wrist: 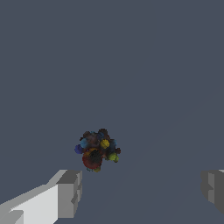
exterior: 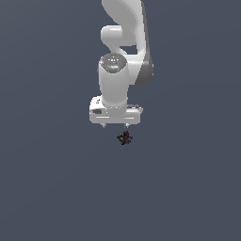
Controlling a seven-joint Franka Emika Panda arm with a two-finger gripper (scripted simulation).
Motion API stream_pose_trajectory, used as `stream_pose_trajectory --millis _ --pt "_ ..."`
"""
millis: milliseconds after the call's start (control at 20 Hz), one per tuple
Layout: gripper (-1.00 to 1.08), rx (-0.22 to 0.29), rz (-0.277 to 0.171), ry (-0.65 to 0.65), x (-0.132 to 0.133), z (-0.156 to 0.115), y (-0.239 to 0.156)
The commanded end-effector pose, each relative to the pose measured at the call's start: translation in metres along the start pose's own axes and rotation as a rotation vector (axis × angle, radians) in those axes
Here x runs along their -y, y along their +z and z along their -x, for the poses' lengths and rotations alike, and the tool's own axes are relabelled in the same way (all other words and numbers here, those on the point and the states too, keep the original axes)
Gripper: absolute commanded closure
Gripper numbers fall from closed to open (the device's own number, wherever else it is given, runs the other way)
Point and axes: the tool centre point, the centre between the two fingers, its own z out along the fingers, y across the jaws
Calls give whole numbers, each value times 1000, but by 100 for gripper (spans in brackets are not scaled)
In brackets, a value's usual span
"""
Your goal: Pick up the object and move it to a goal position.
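The white arm (exterior: 123,52) hangs down from the top of the exterior view, and its gripper (exterior: 116,125) points straight down over a plain grey-blue surface (exterior: 52,188). Only the two small fingertips (exterior: 104,125) show below the broad white hand body, one near each end of it, so the jaws stand wide apart with nothing between them. The object (exterior: 124,138), a tiny dark knobbly lump flecked with red, yellow and blue, lies on the surface just beneath the gripper, a little toward the exterior view's right of the midpoint between the tips and close under the tip on that side. A small gap shows between the tips and the lump, so they are near each other but not touching. The wrist view confirms this: the object (wrist: 97,150) sits on the bare grey surface (wrist: 131,65), its bumps showing as small round beads in blue, yellow, green and a larger red patch, while the two grey finger pads (wrist: 69,194) frame the picture at opposite edges, far apart. In that picture the lump lies beyond the pads and nearer to one of them than to the other, rather than centred in the gap. The gripper (wrist: 142,190) holds nothing.
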Motion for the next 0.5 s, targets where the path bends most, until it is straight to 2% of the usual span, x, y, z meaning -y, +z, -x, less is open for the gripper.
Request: stream_pose_trajectory --millis 0,150,450 --pt "-92 0 0 0 0 0 0" --pt "-92 4 3 4 -5 1 1" --pt "-92 26 19 28 -33 7 8"
